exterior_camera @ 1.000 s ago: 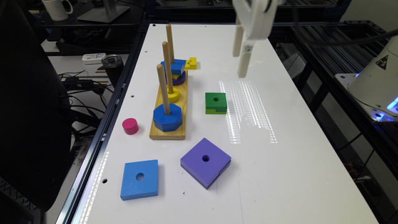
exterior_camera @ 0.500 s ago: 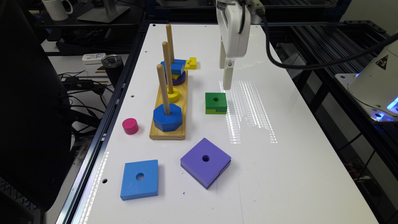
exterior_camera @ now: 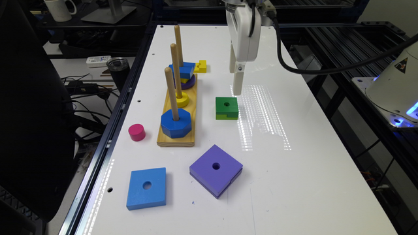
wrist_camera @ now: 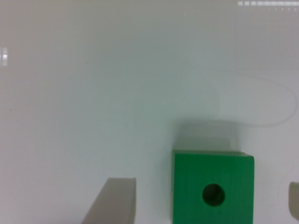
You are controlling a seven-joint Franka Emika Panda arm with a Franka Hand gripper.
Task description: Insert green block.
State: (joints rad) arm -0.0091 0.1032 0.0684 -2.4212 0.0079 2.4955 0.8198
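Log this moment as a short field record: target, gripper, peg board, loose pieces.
target: green block, flat on the white table, hole up, untouched
gripper: gripper above the block, fingers open either side of it
peg board: wooden base with three pegs; blue octagon on the nearest peg
loose pieces: purple square, blue square, pink cylinder

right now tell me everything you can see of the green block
The green block is a small square piece, painted wood by the look of it, with a dark green top, a round centre hole and a lime-green stepped lower layer. It lies flat on the white table, on no peg, to the exterior view's right of the wooden peg base. Nothing else touches it; the gripper hangs just above, jaws open.
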